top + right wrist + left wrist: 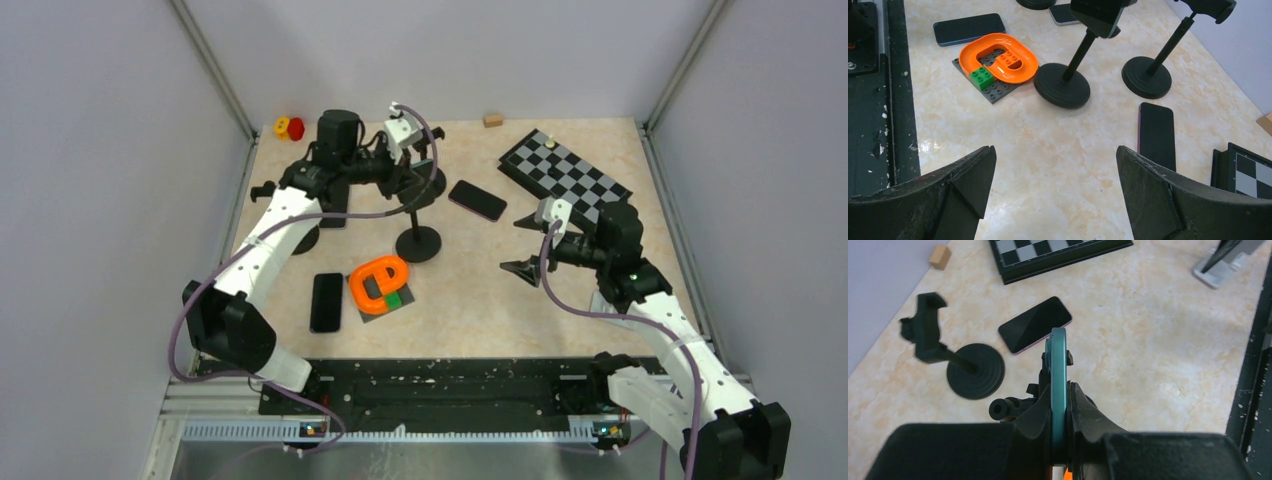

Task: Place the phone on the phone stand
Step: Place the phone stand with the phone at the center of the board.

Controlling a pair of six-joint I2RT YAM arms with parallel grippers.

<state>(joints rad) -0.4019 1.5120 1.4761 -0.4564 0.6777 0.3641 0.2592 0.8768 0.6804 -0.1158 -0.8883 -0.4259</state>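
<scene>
Left claw (1059, 396) pinching teal phone (1058, 355) edge-on in phone stand (973, 371), right claw (1055, 150) hanging spread; carrying, seemingly, with setting down stand and phone next.

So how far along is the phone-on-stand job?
Done: the left gripper is shut on a teal phone, off the table. In hand: it is already on the black stand's cradle, and the stand comes along with it. Left: set down the stand with the phone on it and release. The right gripper is open, holding nothing.
</scene>
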